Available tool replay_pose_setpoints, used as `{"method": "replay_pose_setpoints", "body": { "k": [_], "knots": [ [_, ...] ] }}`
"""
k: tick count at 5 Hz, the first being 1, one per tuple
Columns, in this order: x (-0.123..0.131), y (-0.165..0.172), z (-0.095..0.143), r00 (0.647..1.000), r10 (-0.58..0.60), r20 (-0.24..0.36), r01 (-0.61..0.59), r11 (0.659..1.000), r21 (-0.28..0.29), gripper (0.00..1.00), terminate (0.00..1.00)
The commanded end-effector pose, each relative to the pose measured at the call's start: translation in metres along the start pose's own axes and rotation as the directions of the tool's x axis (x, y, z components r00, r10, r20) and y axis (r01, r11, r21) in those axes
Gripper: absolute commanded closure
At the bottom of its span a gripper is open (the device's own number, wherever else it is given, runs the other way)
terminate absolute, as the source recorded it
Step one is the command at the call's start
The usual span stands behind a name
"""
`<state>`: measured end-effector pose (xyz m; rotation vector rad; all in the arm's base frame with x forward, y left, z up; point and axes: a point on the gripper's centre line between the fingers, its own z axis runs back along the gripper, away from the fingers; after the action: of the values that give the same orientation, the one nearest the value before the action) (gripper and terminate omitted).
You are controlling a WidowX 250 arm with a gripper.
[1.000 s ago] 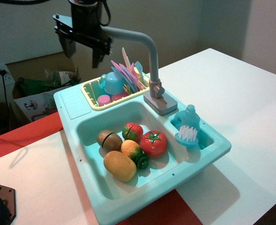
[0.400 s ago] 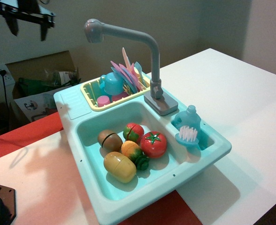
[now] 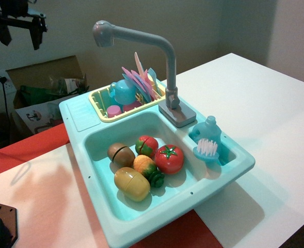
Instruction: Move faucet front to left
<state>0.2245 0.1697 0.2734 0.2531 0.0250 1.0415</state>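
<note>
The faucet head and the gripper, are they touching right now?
Apart. The single camera view shows the gripper in the upper left corner, with bare wall between it and the faucet head.

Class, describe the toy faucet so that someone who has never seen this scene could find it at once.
Find the turquoise toy sink on the white table. On its back rim, between the yellow dish rack and the small blue soap bottle, stands the faucet on a flat grey base. It is the only grey piece and the tallest, its long spout reaching left over the rack to a rounded head.
</note>
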Motion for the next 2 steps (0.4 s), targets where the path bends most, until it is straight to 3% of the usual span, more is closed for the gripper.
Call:
{"method": "replay_pose_setpoints", "body": {
  "k": [1,2],
  "knots": [
    [-0.063,-0.001,0.039,0.96,-0.26,0.107,0.273,0.954,-0.126,0.0,0.0],
    [-0.112,-0.012,0.051,0.935,-0.333,0.123,0.348,0.928,-0.134,0.0,0.0]
  ]
}}
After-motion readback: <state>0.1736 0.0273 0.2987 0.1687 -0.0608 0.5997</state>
